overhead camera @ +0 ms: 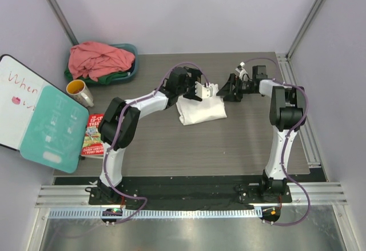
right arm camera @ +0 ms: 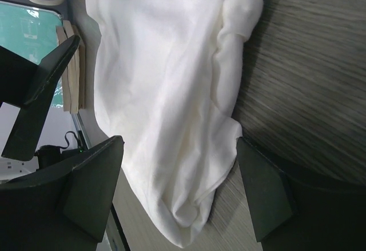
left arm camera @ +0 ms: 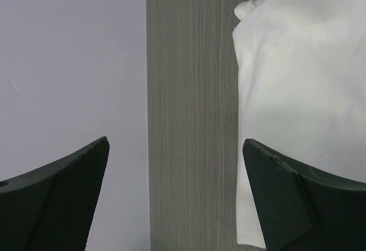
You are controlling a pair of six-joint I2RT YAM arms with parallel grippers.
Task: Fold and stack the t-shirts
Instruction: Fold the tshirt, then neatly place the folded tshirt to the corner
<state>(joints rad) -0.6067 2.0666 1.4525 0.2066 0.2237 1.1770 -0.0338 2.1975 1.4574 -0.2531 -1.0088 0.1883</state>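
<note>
Folded white cloth t-shirt (overhead camera: 200, 110) lies midway on the grey wood-grain desk (overhead camera: 240, 142), and both claws hang at its far edge: left claw (overhead camera: 206, 90) spread wide, empty; right claw (overhead camera: 224, 92) spread too, shirt showing between its fingers, ungripped.

- Whiteboard (overhead camera: 16, 99), far left, leaning against the wall: red handwriting that reads "When"; a second line below it is cut off and unclear.
- Red-covered book (overhead camera: 94, 135) on the table's left edge: a printed title, with only "TREE" partly legible.
- Teal board (overhead camera: 52, 126): white pictograms only, no readable words.
</note>
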